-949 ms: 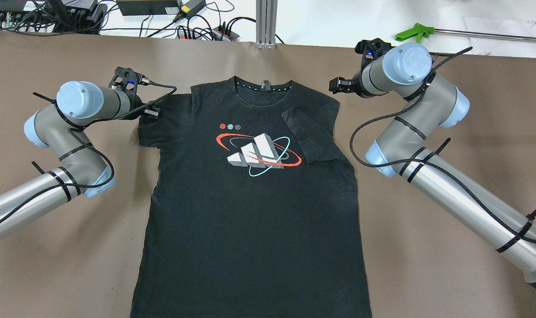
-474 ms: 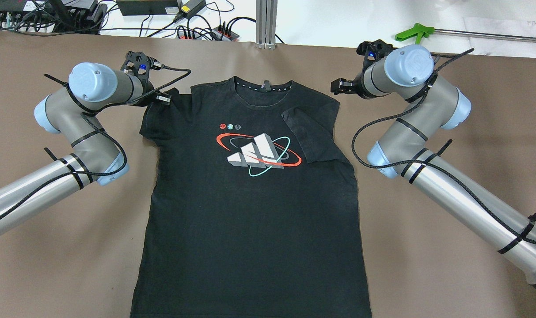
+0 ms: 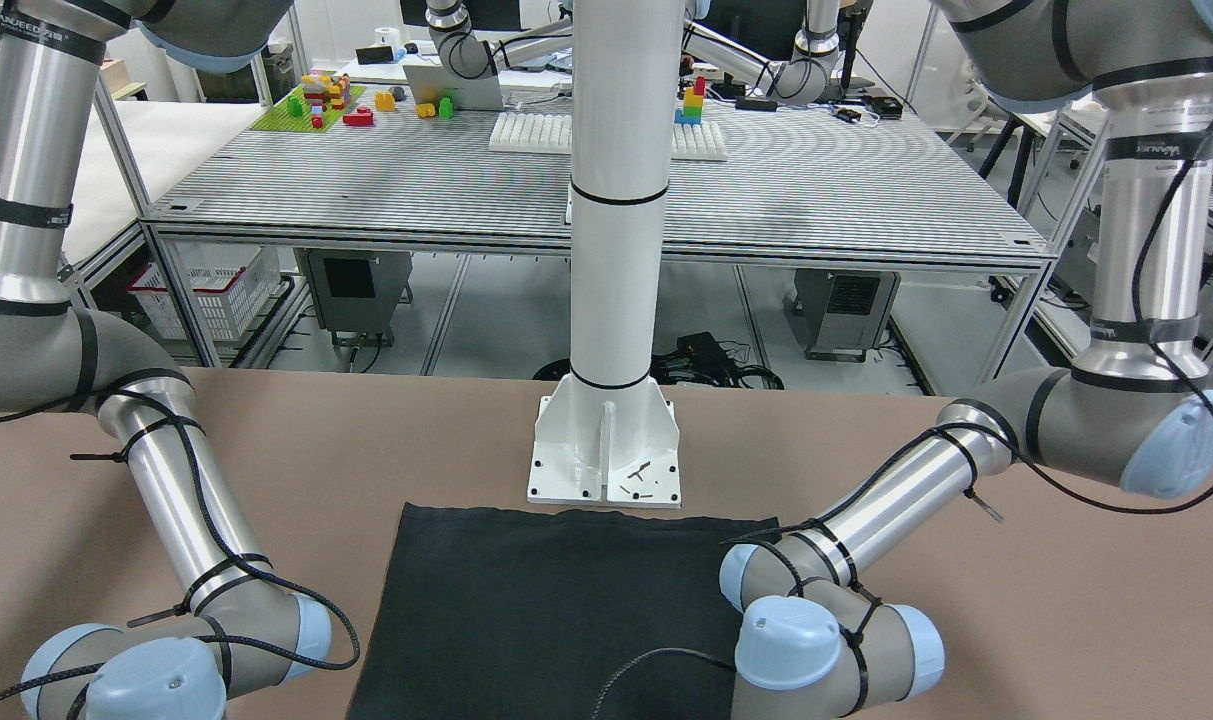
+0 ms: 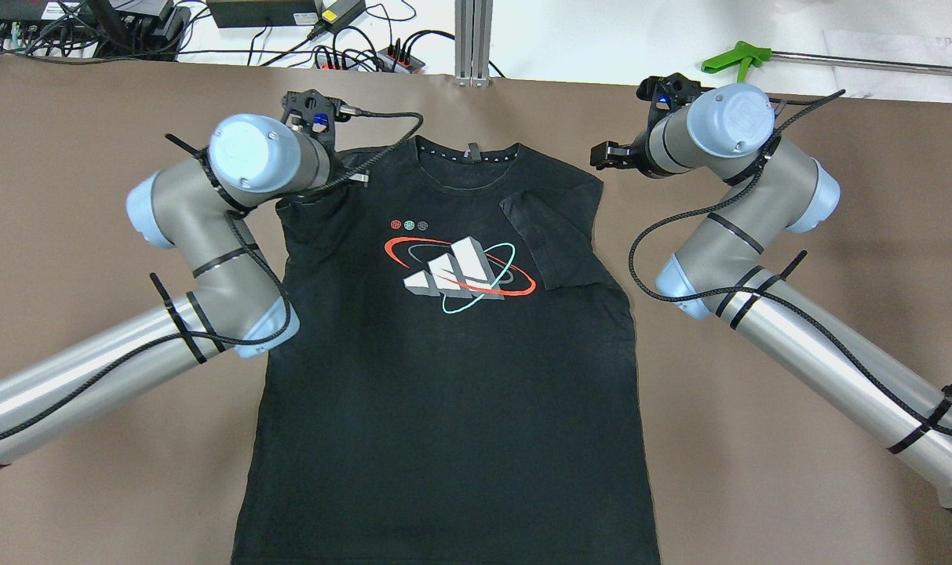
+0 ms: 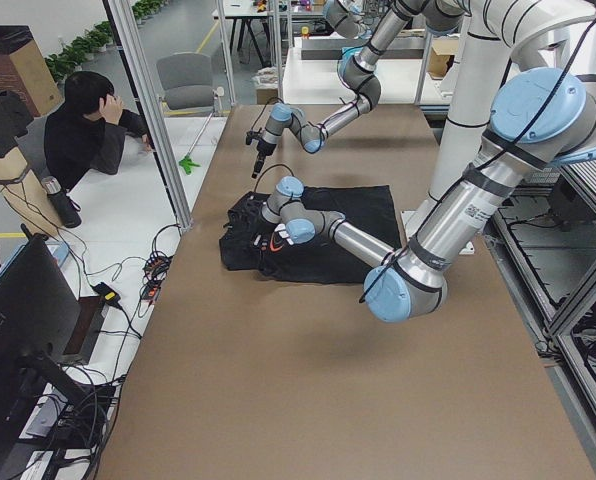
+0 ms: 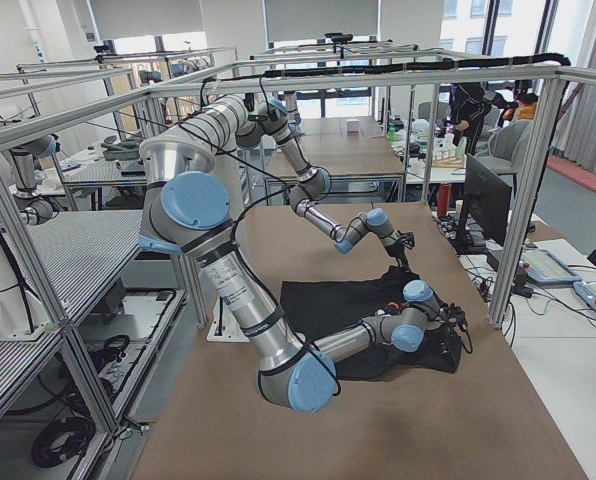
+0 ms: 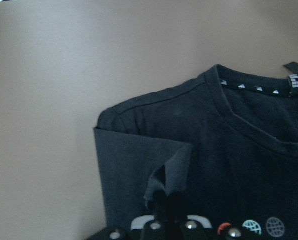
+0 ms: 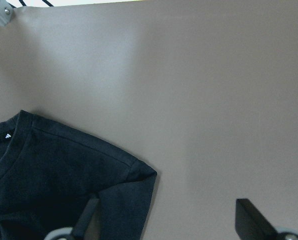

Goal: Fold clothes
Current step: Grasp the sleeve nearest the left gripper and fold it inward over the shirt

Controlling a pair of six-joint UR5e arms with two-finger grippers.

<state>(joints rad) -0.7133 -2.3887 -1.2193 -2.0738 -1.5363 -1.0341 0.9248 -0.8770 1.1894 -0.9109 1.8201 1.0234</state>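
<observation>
The clothes are a black T-shirt (image 4: 444, 392) with a printed logo (image 4: 460, 271), lying flat on the brown table with its collar at the far side. Its right sleeve (image 4: 554, 235) lies folded inward over the chest. My left gripper (image 4: 358, 179) is shut on the edge of the left sleeve (image 7: 164, 175), held lifted over the shirt's left shoulder. In the left wrist view the pinched fabric rises into the closed fingers (image 7: 175, 202). My right gripper (image 4: 605, 153) hangs open just beyond the right shoulder (image 8: 134, 170), with nothing between its fingers (image 8: 249, 215).
Cables and a power strip (image 4: 366, 55) line the far table edge beside an aluminium post (image 4: 473, 39). A green tool (image 4: 734, 56) lies at the far right. The robot's white pedestal (image 3: 606, 450) stands by the shirt's hem. A person (image 5: 88, 130) sits beyond the table.
My left gripper has carried the left sleeve to the right and farther away, drawing it in over the shirt's shoulder. The right gripper has barely shifted.
</observation>
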